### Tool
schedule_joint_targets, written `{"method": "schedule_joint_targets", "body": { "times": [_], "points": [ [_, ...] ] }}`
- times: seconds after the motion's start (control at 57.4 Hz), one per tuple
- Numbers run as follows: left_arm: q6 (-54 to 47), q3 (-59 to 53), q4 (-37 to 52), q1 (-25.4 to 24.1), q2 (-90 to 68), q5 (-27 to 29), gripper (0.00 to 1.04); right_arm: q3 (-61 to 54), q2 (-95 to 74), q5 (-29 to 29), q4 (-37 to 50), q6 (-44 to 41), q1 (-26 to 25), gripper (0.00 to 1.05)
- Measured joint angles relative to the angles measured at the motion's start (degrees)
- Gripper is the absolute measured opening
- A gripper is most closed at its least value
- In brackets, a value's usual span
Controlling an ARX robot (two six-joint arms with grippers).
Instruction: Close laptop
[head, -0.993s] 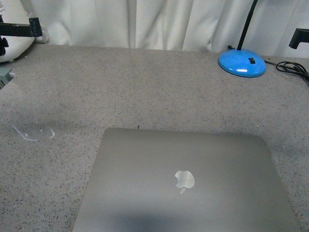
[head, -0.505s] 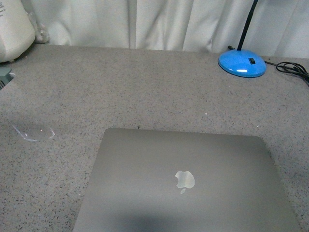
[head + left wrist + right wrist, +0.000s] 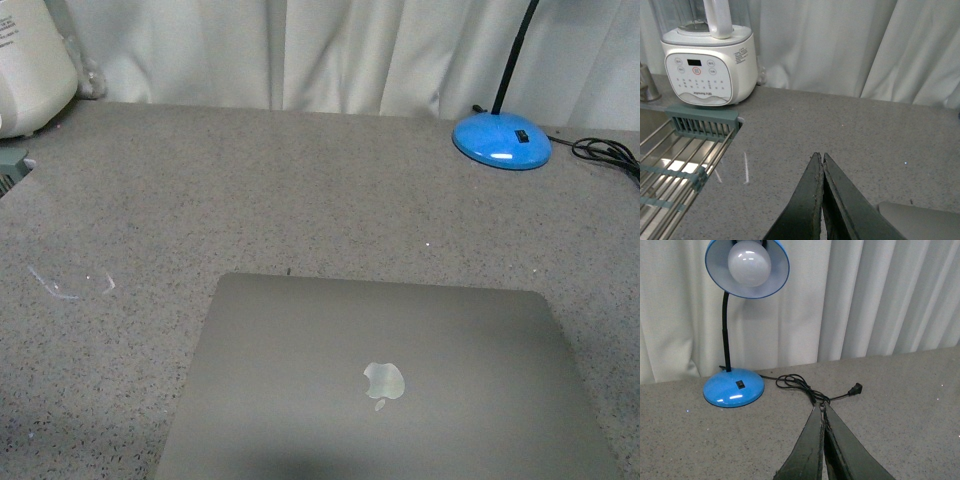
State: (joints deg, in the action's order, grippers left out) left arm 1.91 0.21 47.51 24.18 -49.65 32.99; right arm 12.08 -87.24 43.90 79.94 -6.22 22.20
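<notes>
The laptop (image 3: 390,385) lies shut and flat on the speckled grey counter at the front, its grey lid up with the shiny apple logo (image 3: 383,381) showing. A corner of the laptop (image 3: 920,220) also shows in the left wrist view. Neither arm appears in the front view. My left gripper (image 3: 819,159) is shut with nothing between its fingers and hangs above the counter, apart from the laptop's corner. My right gripper (image 3: 821,407) is shut and empty too, above bare counter near the lamp's cord.
A blue desk lamp (image 3: 501,139) stands at the back right, with its black cord and plug (image 3: 856,388) trailing on the counter. A white blender (image 3: 710,65) and a dish rack (image 3: 675,150) over a sink are at the left. White curtains hang behind.
The black arm parts seen at the top corners a second ago have left the front view. The view has shifted slightly, so the laptop sits a little lower in the picture.
</notes>
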Motion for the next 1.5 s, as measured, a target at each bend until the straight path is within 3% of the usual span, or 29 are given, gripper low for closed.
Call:
{"method": "schedule_joint_targets", "body": {
  "times": [0.331, 0.453, 0.592, 0.836, 0.958, 1.08, 1.133, 1.22, 1.307, 1.394, 1.446, 1.499],
  "points": [
    [7.43, -1.11, 15.8, 6.01, -12.24, 9.16, 0.04, -0.07, -0.13, 0.07, 0.0, -0.02, 0.0, 0.01],
    [8.59, -1.11, 16.96, 6.67, -12.68, 9.77, 0.04, -0.07, -0.13, 0.02, 0.0, -0.02, 0.0, 0.01],
    [6.69, -1.11, 18.75, 5.44, -12.0, 5.11, 0.04, -0.24, -0.13, -0.02, 0.0, -0.02, 0.0, 0.01],
    [2.1, -1.11, 0.63, -2.93, 7.41, -8.87, 0.04, -1.95, 0.04, -1.7, 0.0, 0.07, -0.02, 0.01],
    [-0.17, -1.09, -20.11, -10.84, 25.92, -18.62, 0.04, -8.74, 7.5, -9.44, -4.42, 1.86, 0.2, 0.01],
    [-1.05, -0.98, -40.79, -21.35, 46.29, -31.45, 0.04, -12.55, 18.56, -15.32, -12.52, 3.1, -1.27, 0.01],
    [-1.2, -0.87, -46.1, -23.21, 50.56, -31.98, 0.04, -12.61, 25.05, -18.82, -18.18, 3.54, -2.4, 0.01],
    [-1.44, -0.74, -48.13, -23.96, 50.64, -32.79, 0.04, -12.55, 50.16, -29.81, -47.23, 4.68, -7.89, 0.01],
    [-1.49, -0.5, -48.11, -24.02, 50.62, -32.83, 0.04, -12.48, 73.35, -33.75, -67.78, 5.22, -11.26, 0.01],
    [-1.51, -0.22, -47.98, -24.04, 50.58, -32.87, 0.04, -12.39, 87.47, -38.36, -77.9, 5.53, -15.23, 0.01],
    [-1.49, 0.04, -47.82, -24.04, 50.53, -32.96, 0.04, -12.37, 87.54, -42.88, -79.78, 5.57, -18.97, 0.01],
    [-1.55, 0.66, -47.84, -24.04, 49.94, -33.14, 0.04, -12.33, 87.52, -43.52, -80.63, 5.64, -21.0, 0.01]
  ]
}}
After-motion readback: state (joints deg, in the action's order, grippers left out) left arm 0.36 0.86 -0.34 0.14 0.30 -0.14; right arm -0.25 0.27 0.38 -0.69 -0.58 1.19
